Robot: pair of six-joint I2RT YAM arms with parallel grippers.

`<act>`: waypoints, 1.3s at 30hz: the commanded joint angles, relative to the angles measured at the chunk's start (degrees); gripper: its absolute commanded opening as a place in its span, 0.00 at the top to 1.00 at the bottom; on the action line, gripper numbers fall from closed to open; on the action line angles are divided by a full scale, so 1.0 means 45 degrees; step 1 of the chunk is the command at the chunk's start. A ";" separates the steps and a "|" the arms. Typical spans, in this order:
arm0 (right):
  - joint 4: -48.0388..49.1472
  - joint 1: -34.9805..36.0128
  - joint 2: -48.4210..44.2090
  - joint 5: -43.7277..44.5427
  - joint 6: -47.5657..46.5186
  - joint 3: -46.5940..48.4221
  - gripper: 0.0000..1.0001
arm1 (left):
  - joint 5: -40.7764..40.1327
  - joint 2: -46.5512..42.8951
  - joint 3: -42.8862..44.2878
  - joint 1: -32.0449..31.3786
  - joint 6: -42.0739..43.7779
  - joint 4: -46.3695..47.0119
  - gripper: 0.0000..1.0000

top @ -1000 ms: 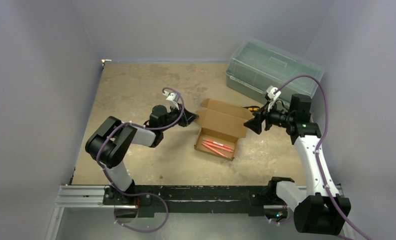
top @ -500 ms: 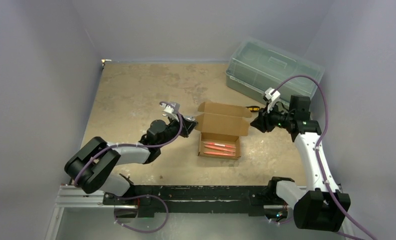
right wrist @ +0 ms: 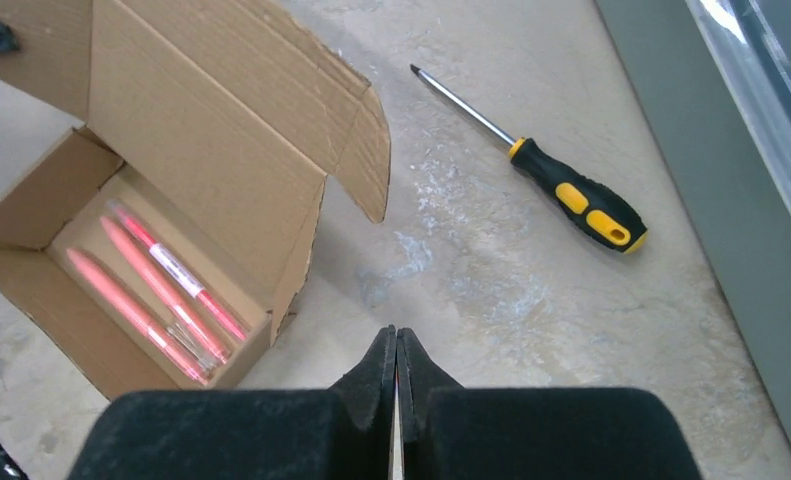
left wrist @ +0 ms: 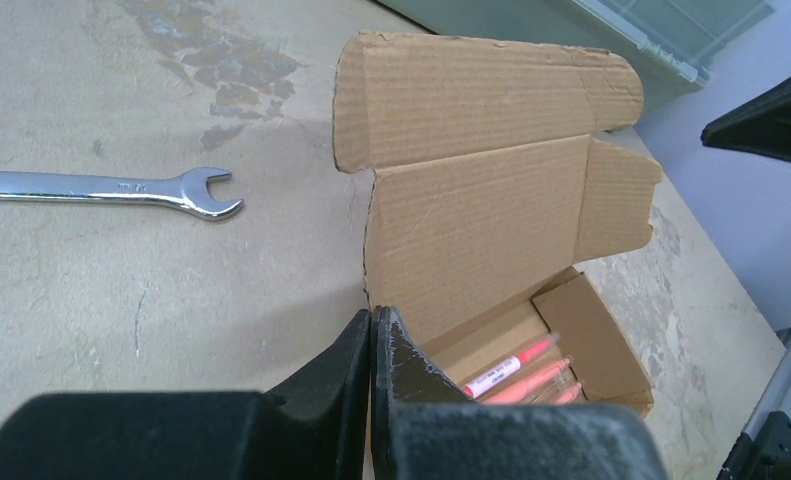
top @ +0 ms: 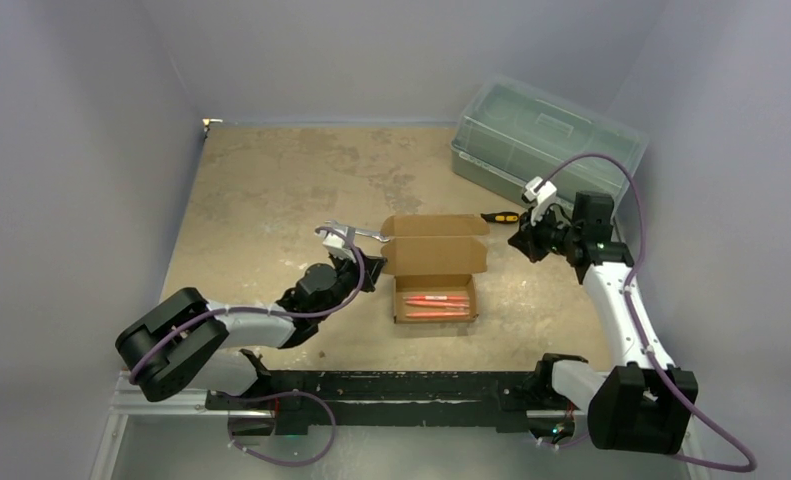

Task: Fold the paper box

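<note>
Left gripper (left wrist: 373, 322), fingers pressed together and holding nothing, sits at nine o'clock of the paper box (top: 436, 272). Its tips are just beside the box's left wall; whether they touch the cardboard cannot be told.

The box lies near the middle of the table (top: 271, 180). Its tray is already formed, and a few red pens (right wrist: 156, 280) lie inside it. The lid rises from the twelve o'clock edge of the tray and leans back, its side ears and front flap untucked. Judging by this, the walls are done and closing the lid is the step in hand.

The next move probably calls for a push on the back of the lid, swinging it toward six o'clock. The tray would need steadying, and the ears must be guided inside the walls before the front flap goes in.

Right gripper (right wrist: 395, 338), likewise closed on nothing, hovers at about two o'clock of the box, clear of the lid.

A wrench (left wrist: 101, 188) lies at about eleven o'clock of the box. A screwdriver (right wrist: 571, 195) lies at one o'clock, and farther off in the same direction stands a plastic bin (top: 541, 135).
</note>
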 commanded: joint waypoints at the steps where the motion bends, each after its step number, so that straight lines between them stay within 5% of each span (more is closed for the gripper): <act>1: 0.1955 0.0375 -0.0426 -0.0133 -0.0628 -0.0915 1.00 | -0.0976 -0.0297 -0.0032 -0.0376 0.0452 0.0411 1.00; 14: 0.2223 0.2801 0.0585 -0.1225 -0.1137 -0.1251 1.00 | -0.1473 -0.0302 0.0774 -0.1201 0.0795 -0.0710 1.00; 25: 0.1325 0.2894 0.0906 -0.0935 -0.1532 -0.0996 1.00 | -0.1529 -0.0124 0.1213 -0.1344 0.0841 -0.1023 1.00; 35: -0.4642 0.0260 0.0823 -0.2464 -0.5958 0.1879 0.83 | -0.2589 -0.0524 0.1816 -0.1342 0.3392 -0.2221 1.00; 39: -0.5609 0.0016 0.0388 -0.2667 -0.6602 0.3213 0.67 | -0.2549 -0.0464 0.2100 -0.1332 0.4739 -0.2354 1.00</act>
